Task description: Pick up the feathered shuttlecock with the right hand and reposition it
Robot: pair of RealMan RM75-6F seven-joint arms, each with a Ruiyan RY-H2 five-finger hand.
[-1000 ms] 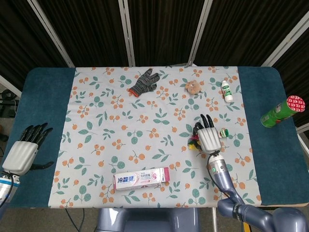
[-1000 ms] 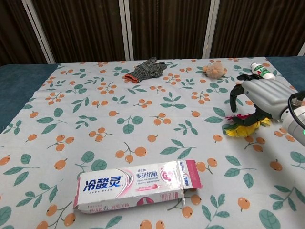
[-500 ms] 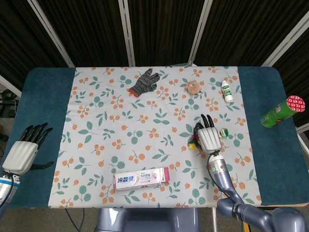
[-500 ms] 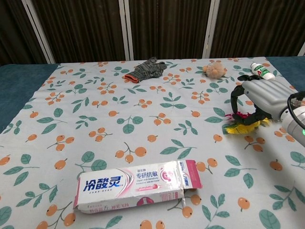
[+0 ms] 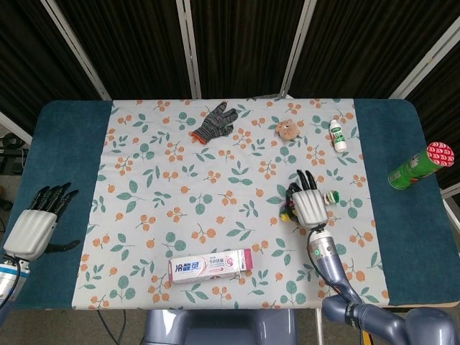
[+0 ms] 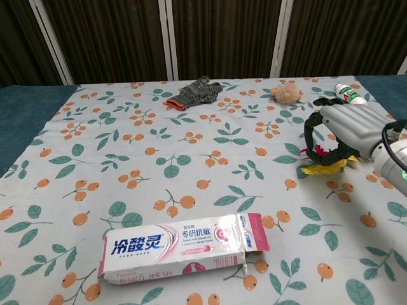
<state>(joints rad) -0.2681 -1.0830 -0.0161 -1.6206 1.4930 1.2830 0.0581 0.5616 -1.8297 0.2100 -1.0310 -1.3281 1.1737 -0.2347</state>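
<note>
The right hand (image 5: 311, 205) has barely moved in the last second, and the shuttlecock (image 6: 324, 164) is still with it. Its yellow feathers now seem slightly off the cloth (image 5: 180, 172), though the chest view is not clear enough to be sure. The dark fingers (image 6: 310, 130) curl down around the feathers from above, so the hand holds the shuttlecock. The left hand (image 5: 34, 224) has not changed: it hovers over the blue table (image 5: 61, 144) at the near left edge, holding nothing, fingers straight and a little apart.

The head view shows the shuttlecock's green cork end at the right side of the palm, which the chest view hides; only the chest view shows the feathers well. A green can (image 5: 418, 167) and the left hand appear only from above.

Around the right hand the cloth is free. The toothpaste box (image 5: 210, 265) lies near and to the left (well apart), while the plush toy (image 5: 288, 129), small bottle (image 5: 338, 136) and glove (image 5: 213, 124) lie at the far side.
</note>
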